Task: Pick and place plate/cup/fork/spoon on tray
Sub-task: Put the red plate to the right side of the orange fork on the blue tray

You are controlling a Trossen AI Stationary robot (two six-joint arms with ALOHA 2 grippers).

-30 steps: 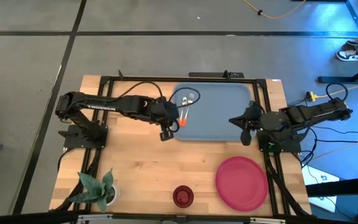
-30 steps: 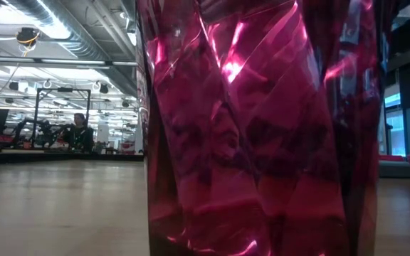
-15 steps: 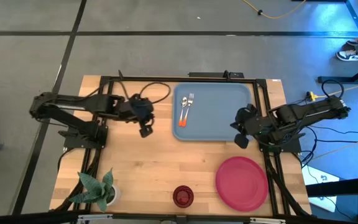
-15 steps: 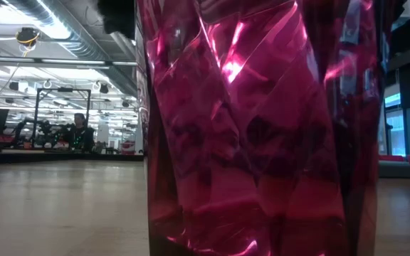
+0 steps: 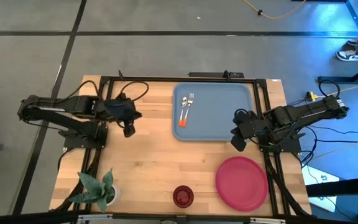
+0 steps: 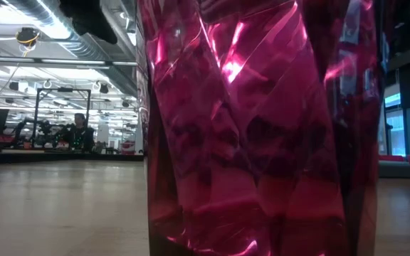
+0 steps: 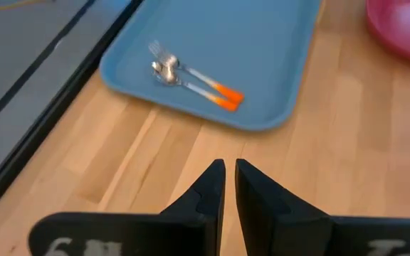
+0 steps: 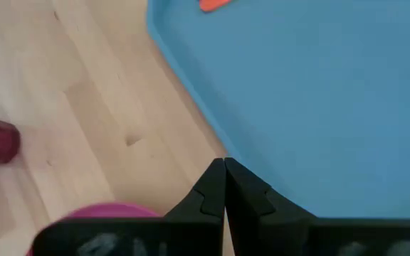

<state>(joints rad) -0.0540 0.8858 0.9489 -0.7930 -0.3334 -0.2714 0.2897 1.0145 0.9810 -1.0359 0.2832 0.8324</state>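
Note:
The blue-grey tray (image 5: 219, 121) lies at the table's far middle. The fork (image 5: 191, 99) and the spoon (image 5: 184, 104) lie side by side on its left part, orange handles toward the near edge; the left wrist view shows the fork (image 7: 191, 67) and the spoon (image 7: 191, 84). The pink-red plate (image 5: 241, 183) lies flat at the near right. The dark red cup (image 5: 182, 196) stands at the near edge and fills the low view (image 6: 262, 128). My left gripper (image 5: 129, 129) is shut and empty, left of the tray. My right gripper (image 5: 237, 142) is shut and empty over the tray's near right corner.
A potted green plant (image 5: 98, 190) stands at the near left corner. A black frame (image 5: 166, 79) runs along the table's edges. Bare wood (image 5: 148, 162) lies between the tray, the cup and the plant. A person sits far off in the room (image 6: 82, 131).
My left gripper has drawn back from the tray's left edge toward the table's left edge, staying shut. My right gripper has moved a little toward the near edge. The fork and the spoon have stayed on the tray.

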